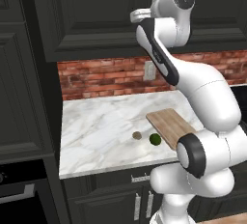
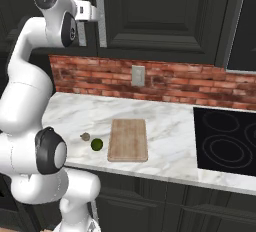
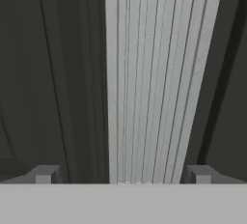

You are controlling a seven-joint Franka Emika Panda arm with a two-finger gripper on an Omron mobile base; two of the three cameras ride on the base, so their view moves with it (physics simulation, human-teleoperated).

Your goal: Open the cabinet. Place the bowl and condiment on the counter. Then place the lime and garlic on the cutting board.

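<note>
Dark charcoal raised-panel cabinet (image 2: 165,16) on the wall above the counter, doors closed, ribbed silver bar handle (image 3: 154,78) between the spread claw (image 3: 123,174) fingers, white arm raised high, veined marble counter (image 2: 170,121), grainy wooden cutting board (image 2: 128,139), green lime (image 2: 96,144) just beside brownish garlic (image 2: 85,136)

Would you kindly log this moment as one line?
stage: reaching cabinet handle | gripper: open, straddling handle | doors: closed | lime, garlic: on counter
</note>
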